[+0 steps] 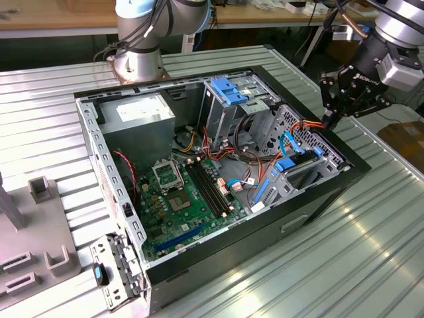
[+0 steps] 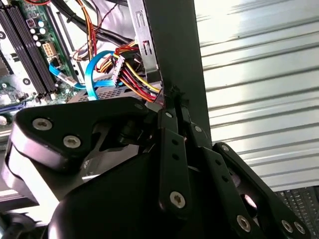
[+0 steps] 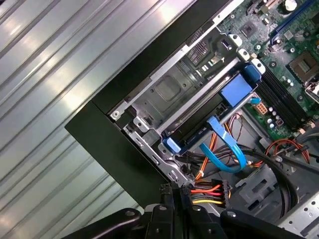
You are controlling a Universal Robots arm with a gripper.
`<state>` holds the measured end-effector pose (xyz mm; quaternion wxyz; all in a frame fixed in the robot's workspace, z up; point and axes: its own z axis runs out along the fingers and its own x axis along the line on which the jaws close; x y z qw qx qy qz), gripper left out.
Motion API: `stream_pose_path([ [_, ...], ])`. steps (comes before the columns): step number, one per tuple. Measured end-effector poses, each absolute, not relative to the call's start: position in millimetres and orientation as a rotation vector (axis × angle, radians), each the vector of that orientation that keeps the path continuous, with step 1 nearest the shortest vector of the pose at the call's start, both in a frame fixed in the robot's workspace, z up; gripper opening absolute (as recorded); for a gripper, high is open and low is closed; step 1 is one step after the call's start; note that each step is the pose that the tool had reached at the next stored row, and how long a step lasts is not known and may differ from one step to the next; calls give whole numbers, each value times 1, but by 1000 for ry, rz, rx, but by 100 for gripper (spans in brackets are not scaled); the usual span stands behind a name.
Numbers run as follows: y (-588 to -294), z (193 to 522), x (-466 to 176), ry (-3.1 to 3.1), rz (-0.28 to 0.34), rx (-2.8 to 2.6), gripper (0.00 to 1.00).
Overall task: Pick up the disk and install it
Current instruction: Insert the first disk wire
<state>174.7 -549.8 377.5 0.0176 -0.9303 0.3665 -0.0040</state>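
**Exterior view.** The end effector (image 1: 329,120) hangs at about 2 o'clock in the frame, over the rim of the open case (image 1: 218,248), which lies on the ribbed worktop (image 1: 344,265). The disk (image 1: 298,167) lies inside the case at roughly 3 o'clock from the board (image 1: 182,199), low in a bay against the case wall. It is not in the grip. By its position it appears already placed, though full seating cannot be confirmed.

**Second wrist view.** The fingers (image 2: 168,130) are nearly closed, most likely with something thin between them. Their tips are at the case rim, beside a bundle of coloured wires (image 2: 134,82).

**First wrist view.** The disk (image 3: 232,93) shows a grey metal body with a bright blue carrier at both ends, and lies level in its bay. A blue cable (image 3: 227,149) loops just beside it. Whether the cable is connected cannot be told.
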Motion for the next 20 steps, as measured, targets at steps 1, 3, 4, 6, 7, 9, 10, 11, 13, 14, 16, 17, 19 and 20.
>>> stream_pose_path([
  [1,-550,378,174,1151,-13,-2885,16],
  [3,-550,378,171,1185,-13,-2872,16],
  [4,-550,377,169,1203,-14,-2864,16],
  [6,-550,378,166,1233,-14,-2852,16],
  [7,-550,378,165,1241,-14,-2848,16],
  [9,-550,378,163,1261,-15,-2840,16],
  [10,-550,378,162,1270,-15,-2835,16],
  [11,-550,377,161,1287,-15,-2828,16],
  [13,-549,377,160,1337,-16,-2805,16],
  [14,-550,377,160,1370,-17,-2789,16],
  [16,-550,377,160,1410,-18,-2769,16],
  [17,-550,377,160,1457,-19,-2745,16],
  [19,-550,376,160,1515,-20,-2713,16],
  [20,-550,376,160,1531,-20,-2705,16],
])
